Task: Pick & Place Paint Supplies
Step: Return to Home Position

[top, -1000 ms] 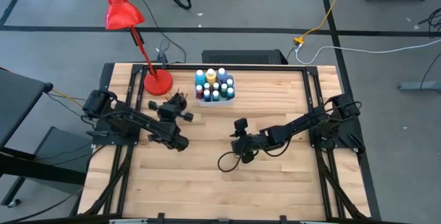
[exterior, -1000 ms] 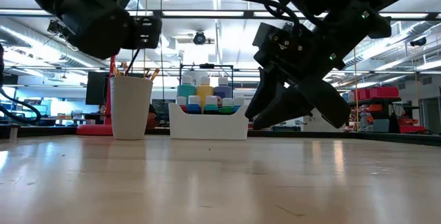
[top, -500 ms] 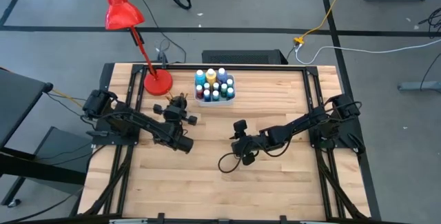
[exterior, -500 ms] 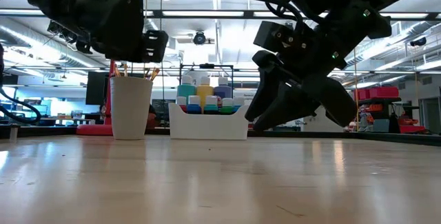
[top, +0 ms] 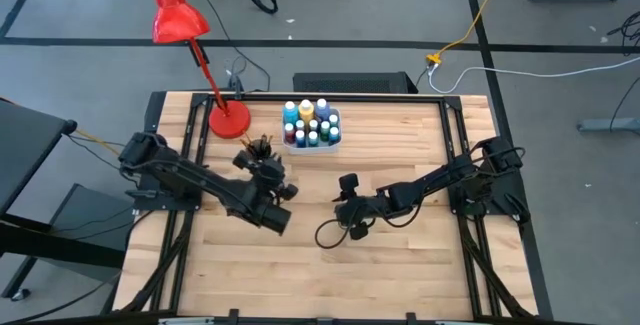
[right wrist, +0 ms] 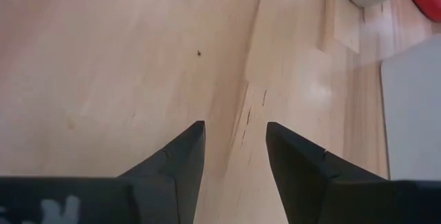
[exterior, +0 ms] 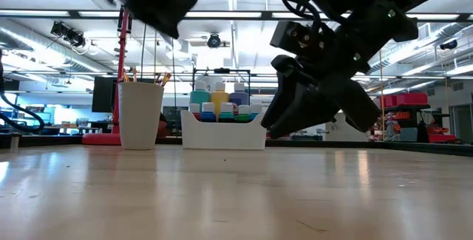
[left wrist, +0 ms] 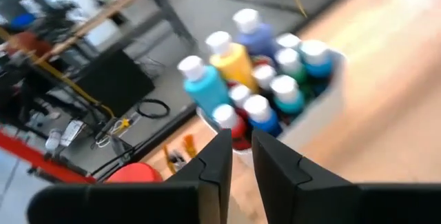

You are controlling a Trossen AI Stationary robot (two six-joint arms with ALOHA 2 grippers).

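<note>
Paint bottles (top: 311,127) in blue, teal, yellow and other colours with white caps stand in a white holder (exterior: 222,131) at the table's far middle. Left of it stands a white cup (exterior: 140,114) holding paintbrushes (top: 258,145). My left gripper (left wrist: 241,134) hovers just near of the cup, raised and facing the bottles (left wrist: 262,86). A narrow gap shows between its fingers, with nothing in it. My right gripper (right wrist: 236,126) hangs open low over bare wood at the table's middle (top: 345,200), holding nothing.
A red desk lamp stands on its round base (top: 229,120) at the far left, its stem leaning toward the far edge. A black cable loop (top: 328,233) hangs by my right arm. Bare wood stretches across the near half of the table (top: 330,275).
My left gripper has risen from beside the brush cup and drifted toward the table's right and near edge, rolling as it went. The cup, the brushes and the bottles stand as before.
</note>
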